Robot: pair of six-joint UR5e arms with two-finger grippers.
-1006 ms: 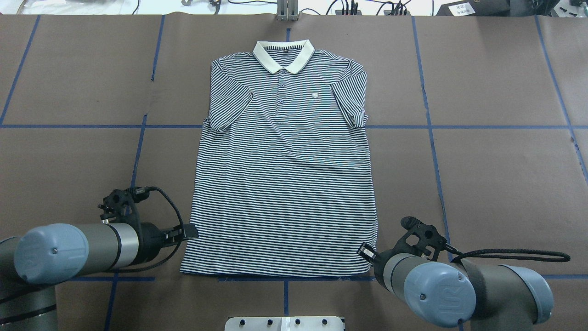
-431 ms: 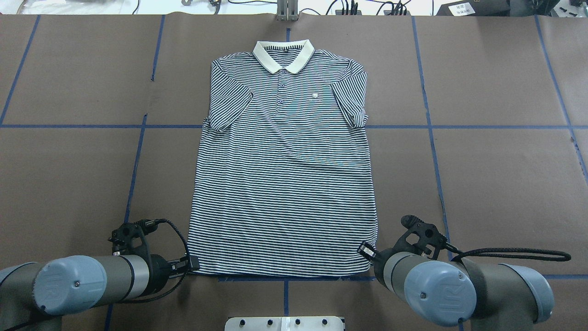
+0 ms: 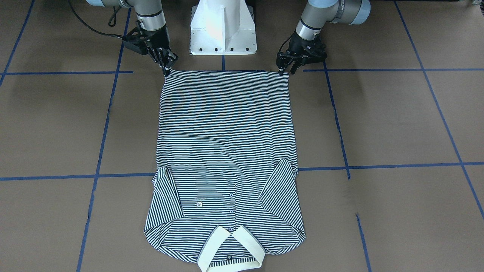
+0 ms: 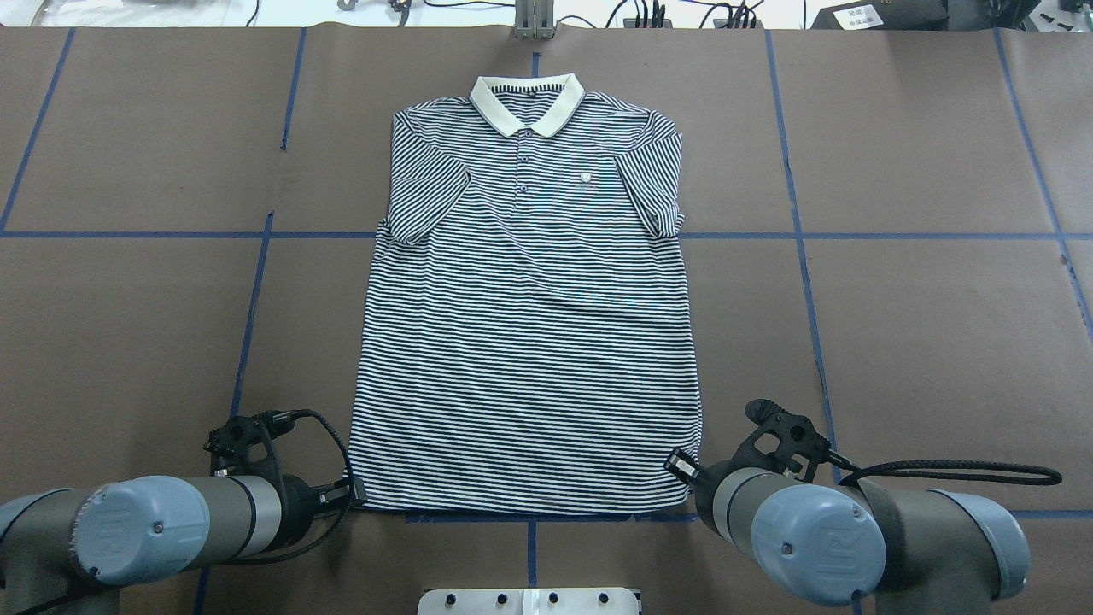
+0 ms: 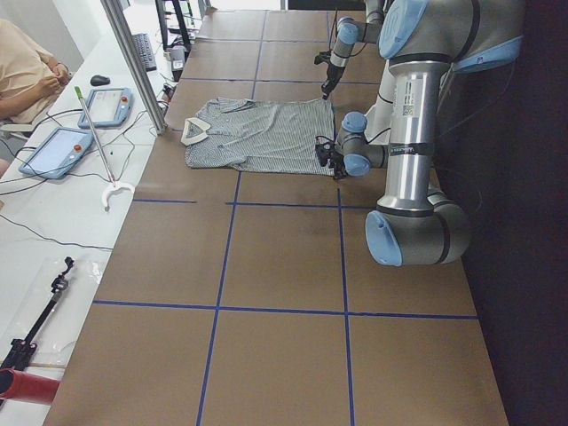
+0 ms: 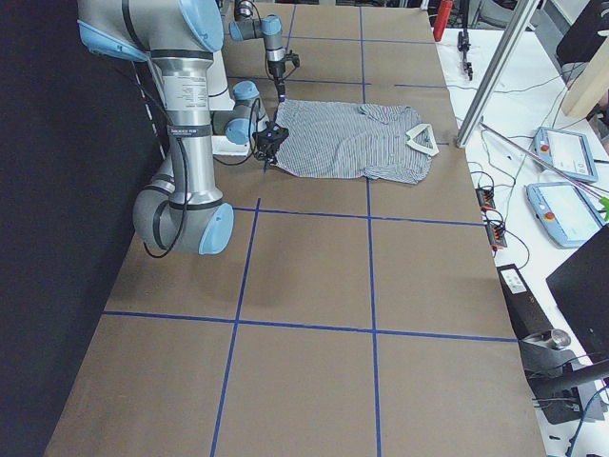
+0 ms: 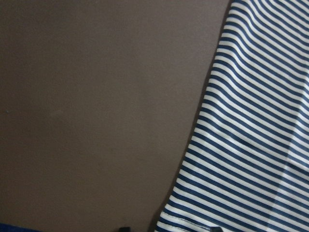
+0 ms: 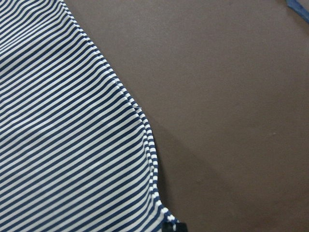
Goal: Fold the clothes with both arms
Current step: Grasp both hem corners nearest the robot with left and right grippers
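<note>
Front view: the shirt [image 3: 227, 132] lies flat mid-frame on the surface [image 3: 397, 121], collar at the bottom. My left hand [image 3: 285, 71] straddles the hem's upper-right corner, narrowly parted. My right hand [image 3: 166, 70] touches the upper-left corner (pinched or not, I can't tell). It looks soft, light and floppy, so I'd grip both hem corners.

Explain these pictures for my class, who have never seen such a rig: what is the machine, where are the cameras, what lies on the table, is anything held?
Two jointed robot arms, each ending in a two-finger gripper, stand at a brown table. Cameras look from overhead, from across the table, from both ends and from each wrist. A striped polo shirt lies flat, collar away from the robot. The left gripper and right gripper sit at the hem's two corners; whether either pinches the cloth is unclear.
</note>
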